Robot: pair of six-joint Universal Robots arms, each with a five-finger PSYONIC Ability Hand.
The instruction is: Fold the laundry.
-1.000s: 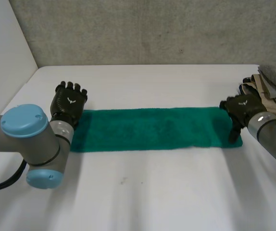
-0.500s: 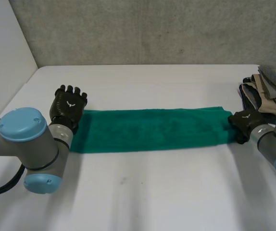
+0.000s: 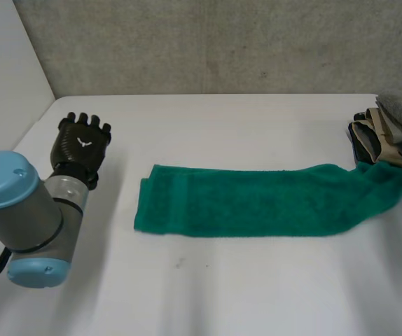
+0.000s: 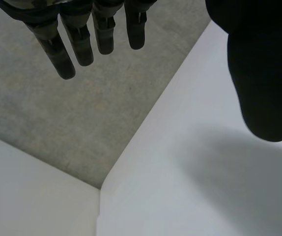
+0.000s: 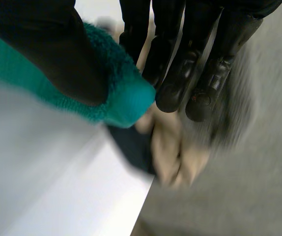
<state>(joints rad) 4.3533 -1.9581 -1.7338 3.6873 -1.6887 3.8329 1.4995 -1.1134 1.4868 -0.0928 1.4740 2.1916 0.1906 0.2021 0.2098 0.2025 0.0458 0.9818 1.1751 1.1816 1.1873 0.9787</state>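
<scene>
The green terry towel [image 3: 257, 203] is lying on the white table [image 3: 208, 294], its long axis running from one arm toward the other. The right hand [image 5: 57, 54] is pinching its right end between thumb and fingers [image 5: 180, 83], holding that end raised beside a pile of clothes [image 3: 386, 126]. The left hand [image 3: 80, 143], fingers [image 4: 77, 44] straight and holding nothing, is sitting well apart from the thick, soft towel's free left end
</scene>
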